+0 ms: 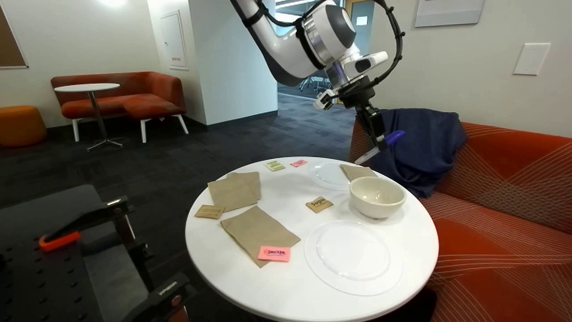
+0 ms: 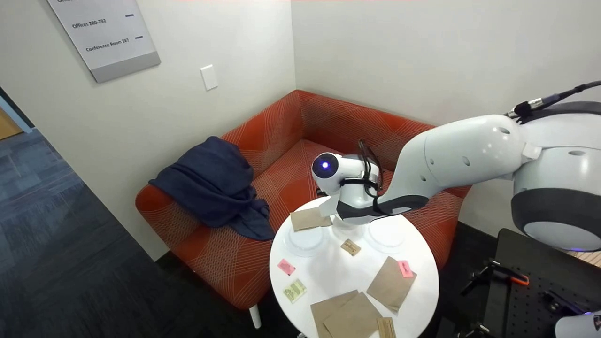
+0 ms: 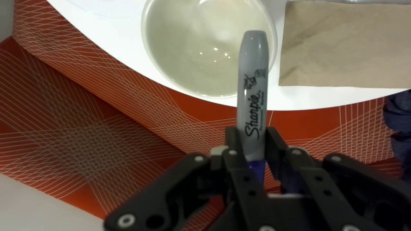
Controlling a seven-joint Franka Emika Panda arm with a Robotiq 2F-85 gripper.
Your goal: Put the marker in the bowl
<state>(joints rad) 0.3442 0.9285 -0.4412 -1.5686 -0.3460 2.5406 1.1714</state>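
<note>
The marker shows in an exterior view (image 1: pixel 368 155) and in the wrist view (image 3: pixel 253 86). It has a grey-white body and a blue-purple end. My gripper (image 1: pixel 381 144) is shut on it near where the two colours meet, as the wrist view shows too (image 3: pixel 251 138). The marker is tilted, its whitish end pointing down toward the table. The white-cream bowl (image 1: pixel 377 199) stands on the round table. The gripper and marker are above and beyond it. In the wrist view the marker's whitish end overlaps the bowl (image 3: pixel 189 51). In an exterior view the arm (image 2: pixel 357 202) hides the gripper, the marker and most of the bowl.
The round white table (image 1: pixel 308 295) holds clear plates (image 1: pixel 353 257), brown napkins (image 1: pixel 261 230) and several sweetener packets (image 1: pixel 319 204). A brown napkin (image 3: pixel 343 45) lies beside the bowl. A red sofa (image 1: pixel 482 250) with a dark blue cloth (image 1: pixel 420 143) stands against the table's edge.
</note>
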